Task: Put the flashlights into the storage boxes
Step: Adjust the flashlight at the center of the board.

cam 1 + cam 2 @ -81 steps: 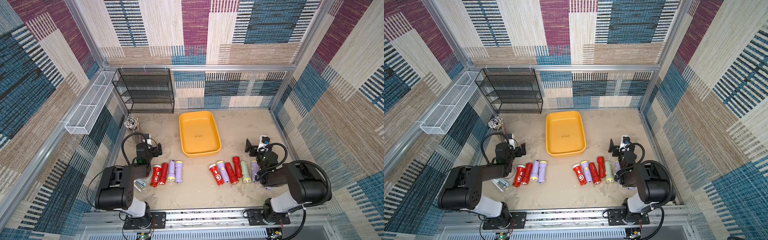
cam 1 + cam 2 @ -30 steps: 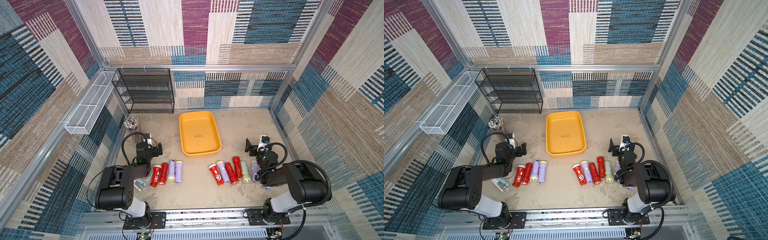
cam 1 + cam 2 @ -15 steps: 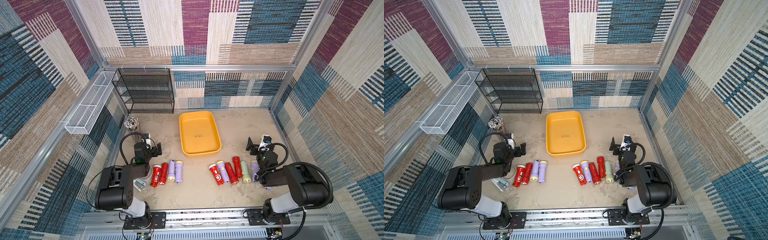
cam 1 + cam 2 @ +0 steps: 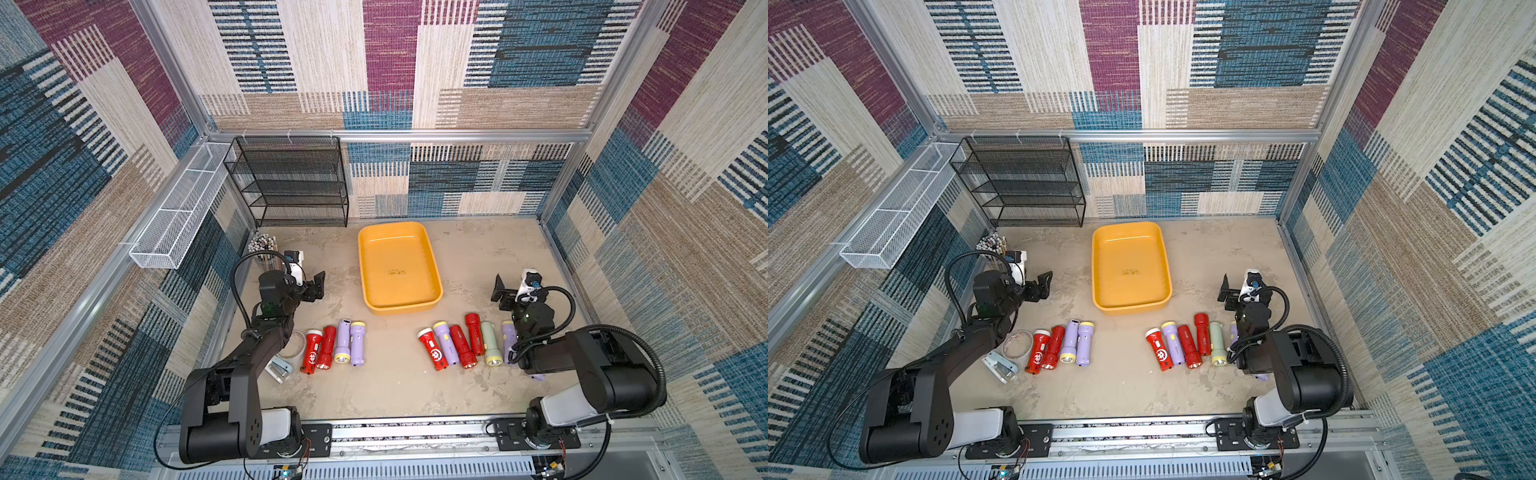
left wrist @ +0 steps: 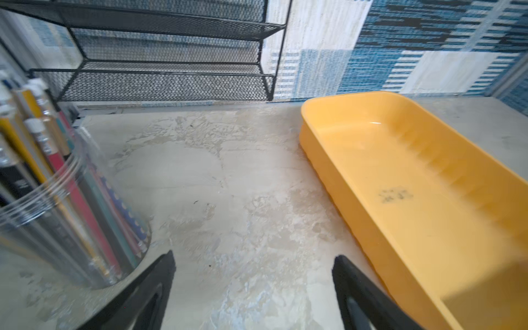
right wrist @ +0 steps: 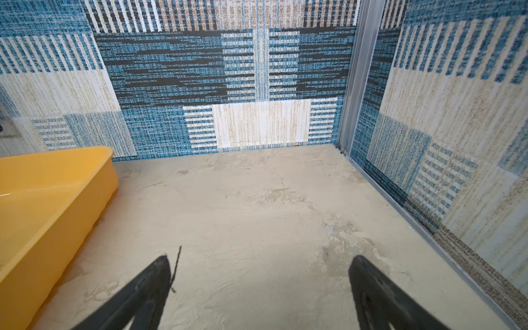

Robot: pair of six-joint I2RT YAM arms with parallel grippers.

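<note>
1. Reading both top views with 12 o'clock at the back wall and 6 o'clock at the arm bases: the yellow tray (image 4: pixel 397 266) sits toward 12 o'clock on the table (image 4: pixel 390 386) and holds nothing.
2. Flashlights, both top views: the left-hand group (image 4: pixel 343 340), four units, lies at 7 o'clock. The right-hand group (image 4: pixel 460 347), six in plain sight, lies at 5 o'clock. One more lilac flashlight (image 4: pixel 537 377) is partly hidden under the right arm (image 4: pixel 598 365). All rest on the table, apart from the tray.
3. Progress, as a judgement: no flashlight is stored, so every one is left to move.
4. Grippers, both top views: the left gripper (image 4: pixel 312 286) hangs at 9 o'clock and the right gripper (image 4: pixel 505 293) at 3 o'clock. Both are empty, and their jaw spacing is hard to read here.
5. Left wrist view: the left gripper (image 5: pixel 254 257) has its jaws wide apart over bare table. The tray wall (image 5: pixel 343 205) is near one finger and the pencil jar (image 5: pixel 57 200) near the other. The black mesh rack (image 5: pixel 171 83) stands beyond.
6. Right wrist view: the right gripper (image 6: pixel 258 261) has its jaws spread wide and grips nothing. One tray corner (image 6: pixel 94 183) shows.
7. View differences: only the top views show the flashlights. Only the wrist views settle the jaw opening, and only the left wrist view shows the pencil jar close up.
</note>
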